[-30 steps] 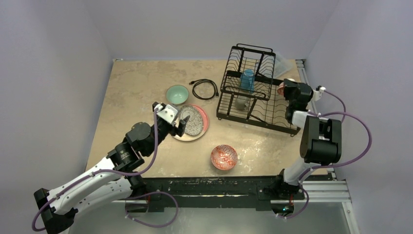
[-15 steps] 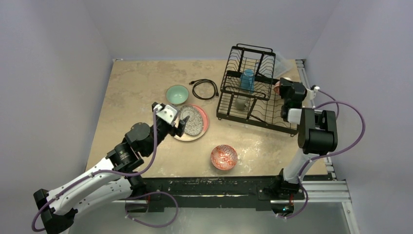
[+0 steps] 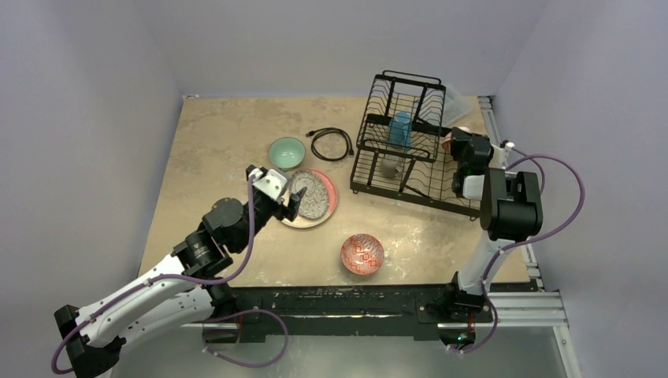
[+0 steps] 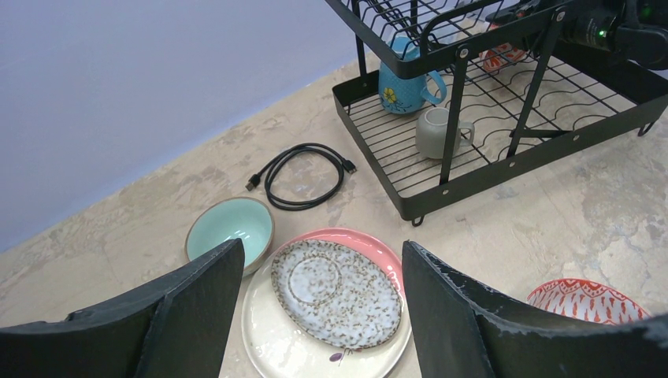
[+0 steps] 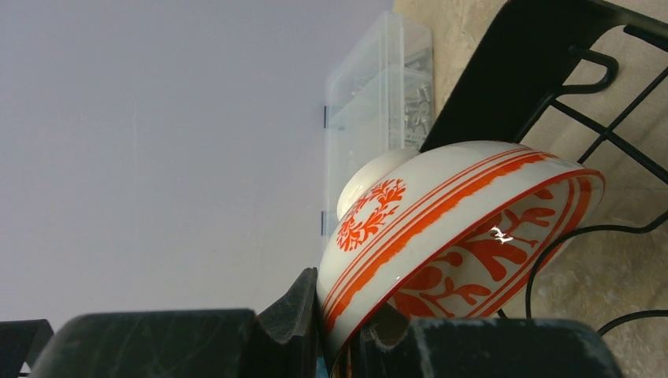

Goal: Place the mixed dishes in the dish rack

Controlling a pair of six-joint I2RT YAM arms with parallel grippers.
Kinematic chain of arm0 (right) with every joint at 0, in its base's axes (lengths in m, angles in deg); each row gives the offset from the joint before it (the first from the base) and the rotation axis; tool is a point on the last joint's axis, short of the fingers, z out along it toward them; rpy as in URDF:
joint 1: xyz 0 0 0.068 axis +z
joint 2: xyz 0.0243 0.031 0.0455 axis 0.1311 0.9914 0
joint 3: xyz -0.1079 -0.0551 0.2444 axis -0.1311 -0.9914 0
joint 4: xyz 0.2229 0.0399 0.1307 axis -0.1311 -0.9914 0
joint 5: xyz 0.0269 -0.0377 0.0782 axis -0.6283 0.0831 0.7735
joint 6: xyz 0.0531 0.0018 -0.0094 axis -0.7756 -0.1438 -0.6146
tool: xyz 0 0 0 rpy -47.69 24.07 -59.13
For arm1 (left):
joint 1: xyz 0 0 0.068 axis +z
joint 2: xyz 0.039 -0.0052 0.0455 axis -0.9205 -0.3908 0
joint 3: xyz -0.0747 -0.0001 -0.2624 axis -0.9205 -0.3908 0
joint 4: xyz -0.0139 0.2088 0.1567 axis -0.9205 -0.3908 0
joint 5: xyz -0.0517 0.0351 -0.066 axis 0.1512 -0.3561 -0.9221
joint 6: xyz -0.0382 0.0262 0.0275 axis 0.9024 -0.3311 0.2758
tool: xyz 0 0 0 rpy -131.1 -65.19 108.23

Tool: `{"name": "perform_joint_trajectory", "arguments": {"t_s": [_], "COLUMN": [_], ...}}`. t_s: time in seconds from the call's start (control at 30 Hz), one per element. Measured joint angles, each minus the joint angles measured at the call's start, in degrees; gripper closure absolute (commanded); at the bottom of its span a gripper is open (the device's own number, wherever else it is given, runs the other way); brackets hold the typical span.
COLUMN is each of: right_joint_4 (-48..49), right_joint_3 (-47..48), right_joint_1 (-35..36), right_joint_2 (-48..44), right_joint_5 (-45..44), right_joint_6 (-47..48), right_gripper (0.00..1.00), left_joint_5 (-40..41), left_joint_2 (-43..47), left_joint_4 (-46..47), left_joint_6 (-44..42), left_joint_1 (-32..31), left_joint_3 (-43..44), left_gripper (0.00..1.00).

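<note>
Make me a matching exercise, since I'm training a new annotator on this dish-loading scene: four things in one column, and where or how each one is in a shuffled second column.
1. blue cup
2. grey speckled oval dish
3. teal bowl
4. right gripper

A. on the cream-and-pink plate
B. shut on a red-orange patterned bowl
C. in the dish rack, beside the grey mug
D. on the table, near the black cable

Pairs: 1-C, 2-A, 3-D, 4-B
</note>
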Motion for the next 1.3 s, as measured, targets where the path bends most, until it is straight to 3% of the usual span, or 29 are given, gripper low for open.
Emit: {"name": "perform_joint_trajectory", "arguments": {"t_s": [0.3, 0.4, 0.57, 0.8, 0.97, 1.3], "right_joint_4": [-0.79, -5.60, -13.55, -19.78, -27.32, -49.22], "right_joint_3": [0.13, 1.97, 4.44, 6.80, 10.16, 16.13], "right_joint_1": [-0.02, -0.07, -0.02, 0.00, 0.04, 0.48], "right_joint_2": [0.35, 0.02, -0.74, -1.31, -3.41, -17.18], "right_joint_5": [0.20, -1.09, -2.82, -2.97, -2.69, 0.48], "right_joint_6": [-0.04, -0.11, 0.22, 0.72, 3.26, 20.79], "right_gripper": [1.00, 0.99, 0.87, 0.46, 0.25, 0.19], "left_joint_5": [-0.02, 0.00, -0.02, -0.02, -0.04, -0.02], "left_joint_2": [-0.02, -0.07, -0.11, -0.13, -0.39, -0.59], "left_joint_4": [0.00, 0.00, 0.00, 0.00, 0.00, -0.24], "left_joint_6": [0.00, 0.00, 0.00, 0.00, 0.00, 0.35], "left_joint_1": [0.00, 0.00, 0.00, 0.00, 0.00, 0.00], "left_joint_3": [0.00, 0.00, 0.00, 0.00, 0.00, 0.33], "left_gripper": [0.28, 0.28, 0.28, 0.28, 0.28, 0.27]}}
